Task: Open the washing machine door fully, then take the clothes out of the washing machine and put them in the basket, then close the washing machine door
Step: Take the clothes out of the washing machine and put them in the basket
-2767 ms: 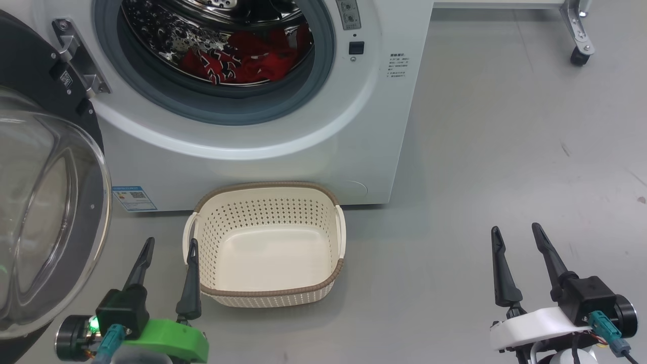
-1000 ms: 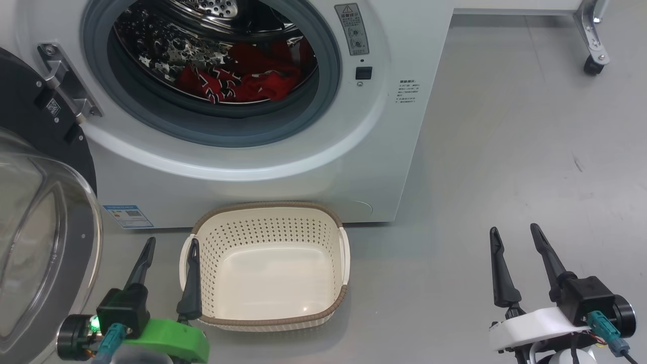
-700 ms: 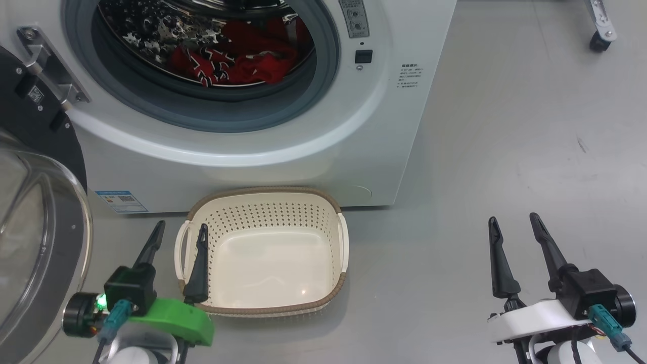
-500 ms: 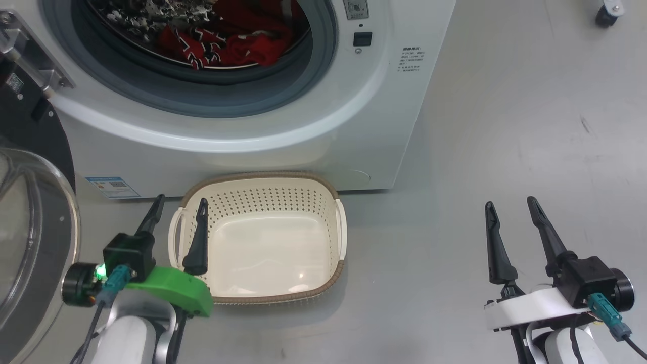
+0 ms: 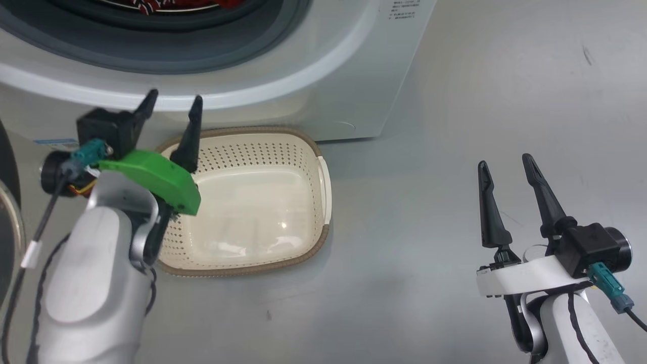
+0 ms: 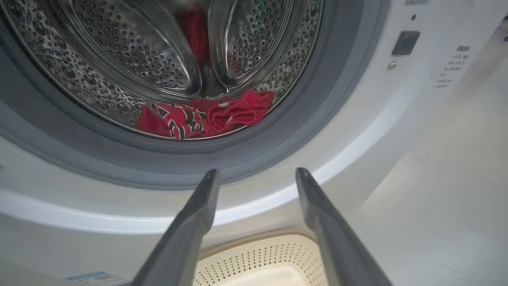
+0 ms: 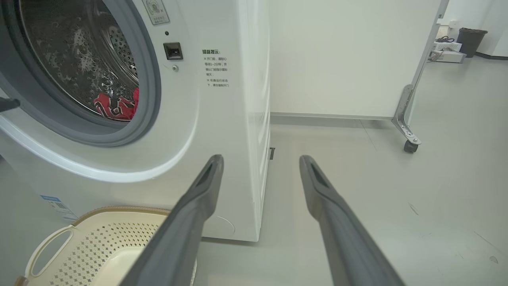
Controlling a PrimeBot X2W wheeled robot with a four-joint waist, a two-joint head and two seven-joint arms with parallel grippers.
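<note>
Left wrist view looks past the left gripper (image 6: 257, 171), fingers apart and empty, into the washing machine (image 6: 357, 131), where the clothes (image 6: 206, 117) lie in the drum; the washing machine door (image 5: 5, 162) stands open; the basket (image 5: 252, 151) below holds nothing; the right gripper (image 5: 504, 162) hangs spread, empty; unloading and closing remain.
</note>
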